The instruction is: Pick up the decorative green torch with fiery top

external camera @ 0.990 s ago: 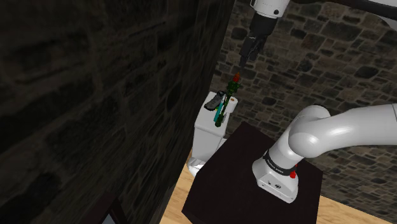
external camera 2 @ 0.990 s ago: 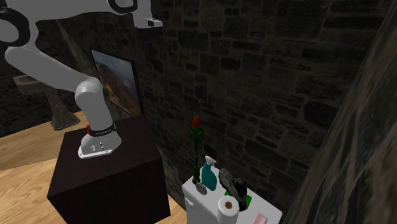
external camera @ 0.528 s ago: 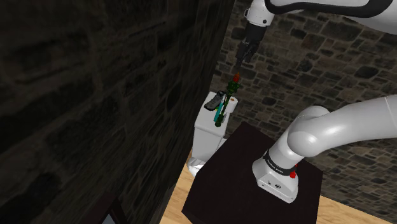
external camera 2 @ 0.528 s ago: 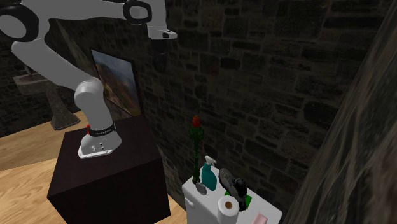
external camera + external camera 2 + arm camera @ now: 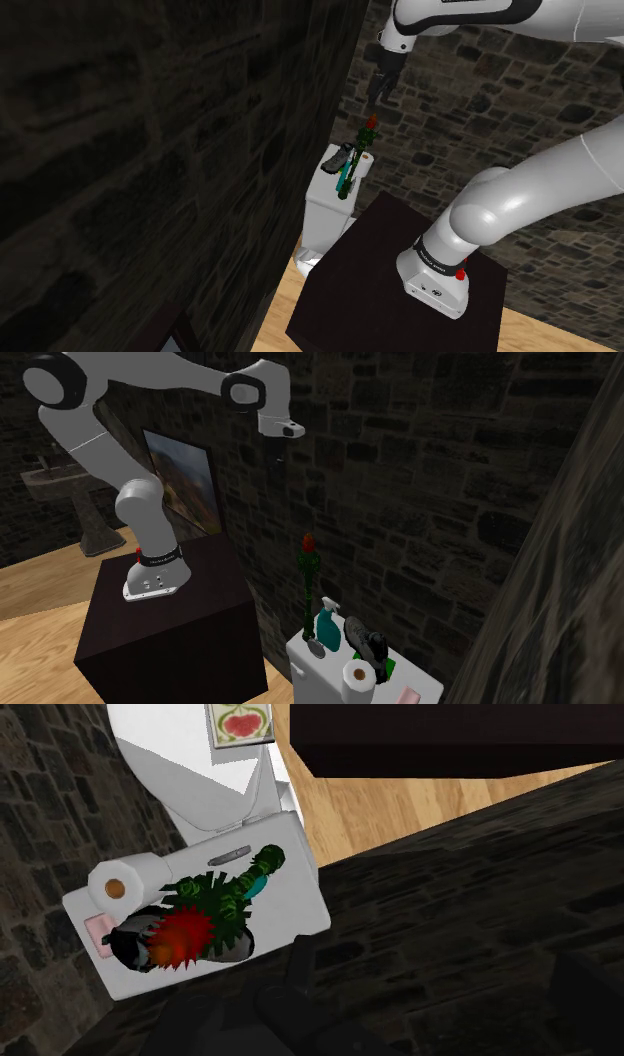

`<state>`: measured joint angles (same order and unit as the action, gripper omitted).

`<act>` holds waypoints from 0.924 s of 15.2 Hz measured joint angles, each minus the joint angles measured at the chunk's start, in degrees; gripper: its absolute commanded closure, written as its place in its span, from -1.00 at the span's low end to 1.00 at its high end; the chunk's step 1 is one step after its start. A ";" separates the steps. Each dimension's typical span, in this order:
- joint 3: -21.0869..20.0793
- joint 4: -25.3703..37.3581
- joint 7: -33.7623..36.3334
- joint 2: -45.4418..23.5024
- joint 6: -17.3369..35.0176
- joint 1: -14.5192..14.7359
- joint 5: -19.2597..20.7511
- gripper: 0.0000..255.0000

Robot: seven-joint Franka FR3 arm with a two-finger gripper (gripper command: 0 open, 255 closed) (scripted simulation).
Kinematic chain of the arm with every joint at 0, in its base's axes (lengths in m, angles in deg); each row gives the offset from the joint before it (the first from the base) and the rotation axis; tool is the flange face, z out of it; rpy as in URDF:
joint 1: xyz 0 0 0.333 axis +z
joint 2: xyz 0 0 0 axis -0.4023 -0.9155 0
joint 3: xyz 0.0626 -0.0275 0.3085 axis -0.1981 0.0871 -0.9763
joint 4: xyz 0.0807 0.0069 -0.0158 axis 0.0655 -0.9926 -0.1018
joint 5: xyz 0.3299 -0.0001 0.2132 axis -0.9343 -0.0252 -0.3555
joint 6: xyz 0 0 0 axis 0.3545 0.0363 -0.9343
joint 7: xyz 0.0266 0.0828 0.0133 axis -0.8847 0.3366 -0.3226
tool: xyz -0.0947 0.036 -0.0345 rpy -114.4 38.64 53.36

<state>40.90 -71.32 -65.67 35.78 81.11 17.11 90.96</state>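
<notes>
In a dim bathroom corner, rough stone walls (image 5: 150,150) enclose the scene above a wooden floor (image 5: 40,642). On the far wall of the second exterior view a framed painting (image 5: 185,477) leans, with a pedestal basin (image 5: 92,527) to its left.

The white arm (image 5: 500,210) rises from the dark box stand (image 5: 380,290) and arches over toward the white toilet (image 5: 330,215), which stands just beside the stand against the wall.

The tool (image 5: 380,92) hangs high in the air. In the shoulder view it points down, above and slightly right of the torch's top and well apart from it. Whether the tool is released or clenched cannot be told against the dark wall.

The toilet tank (image 5: 310,677) carries several things on its lid:
- **Torch:** the green torch (image 5: 304,592) stands upright at the tank's left end in the second exterior view, the end nearest the stand. It has a thin green shaft and a spiky red top. In the wrist view it is seen from above, its red top nearest the camera.
- **Spray bottle:** a teal spray bottle (image 5: 326,627) stands just right of the torch.
- **Dark item:** a dark rounded item (image 5: 370,647), not identifiable, lies farther right.
- **Paper roll:** a paper roll (image 5: 358,677) rests at the near edge.
- **Pink block:** a small pink block (image 5: 98,932) lies at the tank's end beside the roll.
</notes>
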 measured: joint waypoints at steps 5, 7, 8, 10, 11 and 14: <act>4.58 4.00 -5.85 -8.66 3.15 -1.48 -0.44 -1.00; 5.98 6.19 -7.88 -13.01 4.60 -1.83 -1.37 -1.00; 6.57 7.26 -8.85 -14.54 4.66 -2.10 -1.73 -1.00; 8.09 10.73 -11.59 -19.72 5.60 -2.82 -3.14 -1.00; 8.67 12.23 -12.87 -22.14 6.04 -3.23 -3.89 -1.00; 10.02 16.43 -16.48 -29.12 7.33 -4.78 -6.26 -1.00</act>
<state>50.92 -54.89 -82.15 6.66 88.45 12.33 84.70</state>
